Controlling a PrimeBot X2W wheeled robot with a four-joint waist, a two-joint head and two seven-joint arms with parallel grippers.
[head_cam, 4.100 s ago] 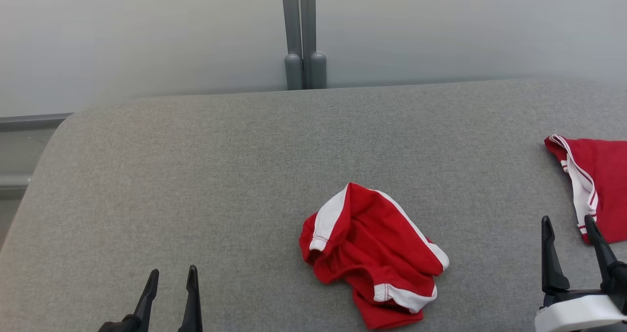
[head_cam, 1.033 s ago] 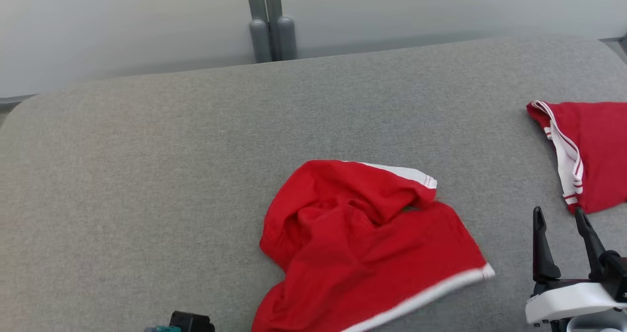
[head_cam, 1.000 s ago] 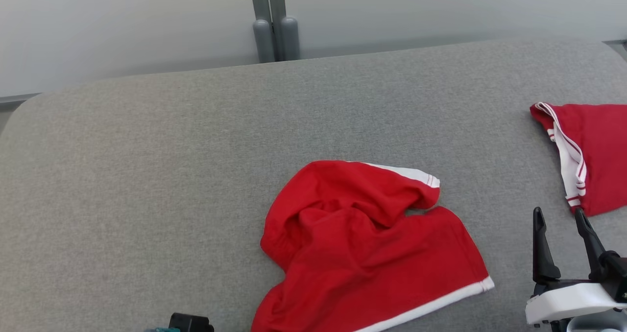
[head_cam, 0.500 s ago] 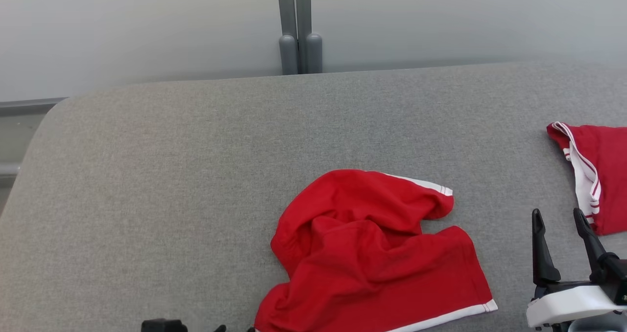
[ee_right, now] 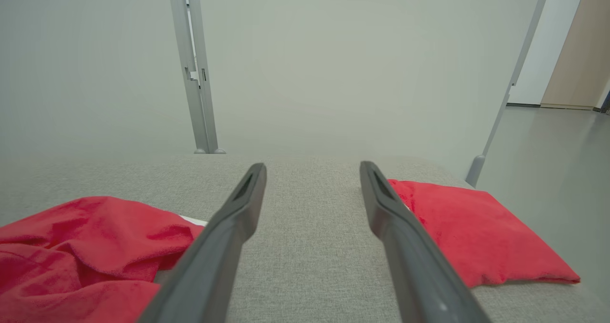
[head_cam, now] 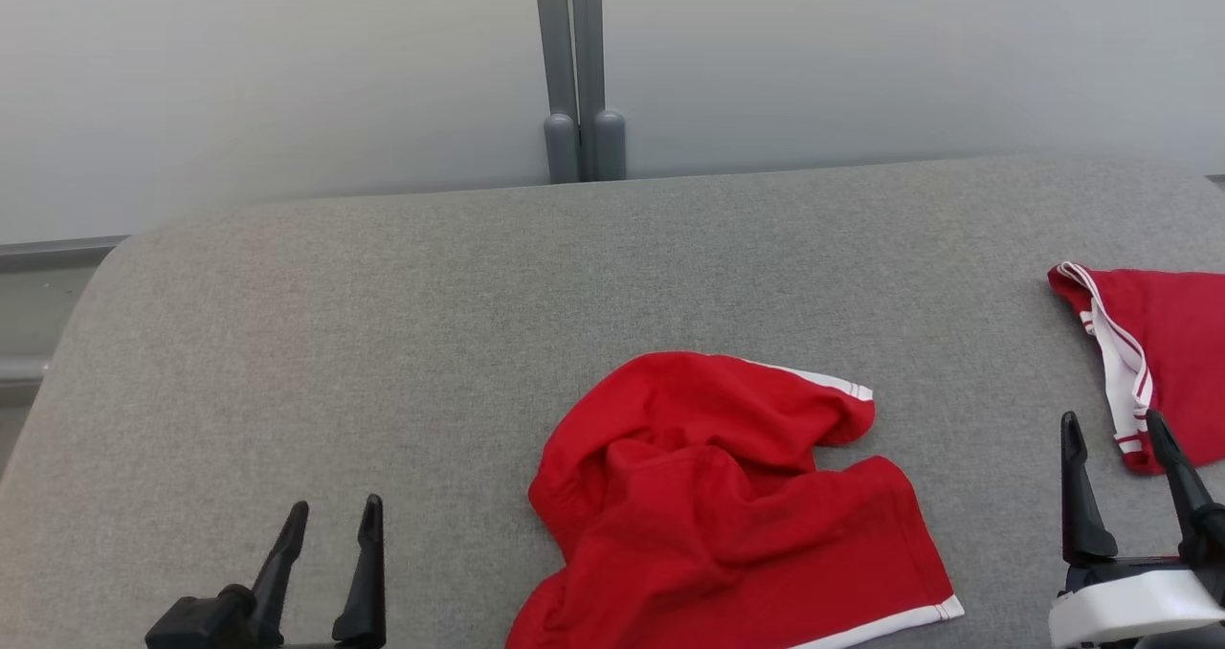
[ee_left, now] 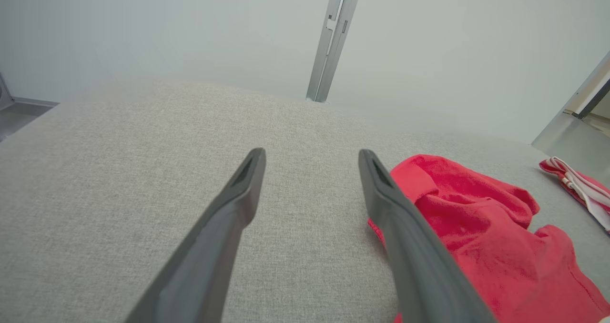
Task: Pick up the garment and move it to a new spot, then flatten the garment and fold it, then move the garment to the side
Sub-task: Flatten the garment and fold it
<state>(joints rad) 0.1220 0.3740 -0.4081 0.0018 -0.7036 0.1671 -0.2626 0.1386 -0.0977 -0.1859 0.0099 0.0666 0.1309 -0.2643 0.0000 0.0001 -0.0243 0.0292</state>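
**Crumpled red garment (head_cam: 727, 505) lies lower centre of frame on grey woven-fabric counter (head_cam: 383, 324); left end effector (head_cam: 336, 503) & right end effector (head_cam: 1111, 416) both spread open, empty.**

Soft cloth bunched in rounded folds w/ white trim at top & bottom-right hems. Left end effector sits lower left, apart from the cloth. Right one sits lower right, near a second red garment (head_cam: 1172, 343) w/ white striped band. Twin grey post (head_cam: 572, 65) rises behind counter, top centre.

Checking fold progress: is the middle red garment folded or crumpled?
Crumpled: the red garment lies bunched on the grey surface with deep wrinkles and an uneven outline, neither flat nor folded.
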